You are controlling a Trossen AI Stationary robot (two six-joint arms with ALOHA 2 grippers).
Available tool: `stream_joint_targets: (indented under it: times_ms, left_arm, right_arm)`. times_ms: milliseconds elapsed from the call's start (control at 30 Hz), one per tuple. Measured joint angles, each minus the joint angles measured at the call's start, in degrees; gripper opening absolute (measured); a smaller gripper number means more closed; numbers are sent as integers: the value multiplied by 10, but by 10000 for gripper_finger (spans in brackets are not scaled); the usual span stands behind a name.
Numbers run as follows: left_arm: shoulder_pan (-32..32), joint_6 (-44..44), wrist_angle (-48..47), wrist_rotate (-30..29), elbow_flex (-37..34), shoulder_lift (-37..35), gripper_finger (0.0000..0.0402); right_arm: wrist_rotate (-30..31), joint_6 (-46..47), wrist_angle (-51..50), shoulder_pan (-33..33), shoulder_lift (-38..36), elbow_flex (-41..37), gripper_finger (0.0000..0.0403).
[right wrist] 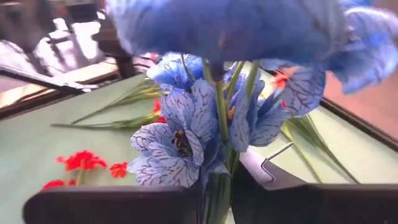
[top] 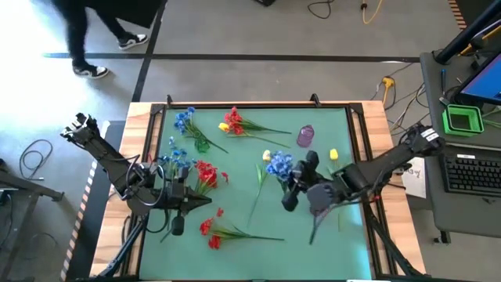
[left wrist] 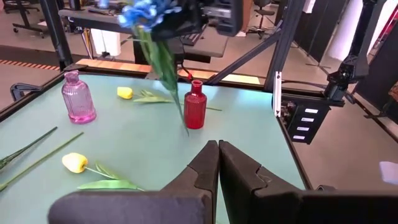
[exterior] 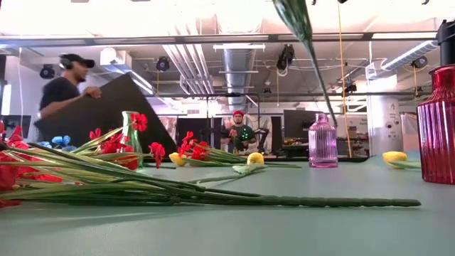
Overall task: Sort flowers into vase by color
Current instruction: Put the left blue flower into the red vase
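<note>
Three vases in view: pink vase (left wrist: 78,98) and red vase (left wrist: 194,106) hold nothing, green vase (exterior: 132,135) unclear. Right gripper (top: 300,182) grasps blue flower (top: 279,165), stem tilted, tip down beside red vase. Left gripper (left wrist: 217,163) clenched, holding nothing.

In the right wrist view a blurred blue bloom (right wrist: 249,28) fills the upper frame, cut off by the edge, hiding part of the tabletop (right wrist: 37,149) behind. In the low view the red vase (exterior: 437,121) is cropped at the right edge, and a stem (exterior: 306,50) runs out the top.
</note>
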Motion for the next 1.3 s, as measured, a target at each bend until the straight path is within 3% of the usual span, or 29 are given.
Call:
stream_joint_targets:
  times_ms: [467, 833, 1100, 1300]
  left_arm:
    - [0, -19, 5, 0, 0, 0, 0]
    - [0, -39, 5, 0, 0, 1, 0]
    - [0, -39, 5, 0, 0, 1, 0]
    - [0, -43, 5, 0, 0, 1, 0]
  right_arm:
    - [29, -116, 306, 45, -165, -255, 43]
    - [24, -272, 570, 81, -250, -390, 43]
    - [24, -309, 565, 127, -321, -399, 43]
    - [57, -275, 425, 175, -394, -356, 43]
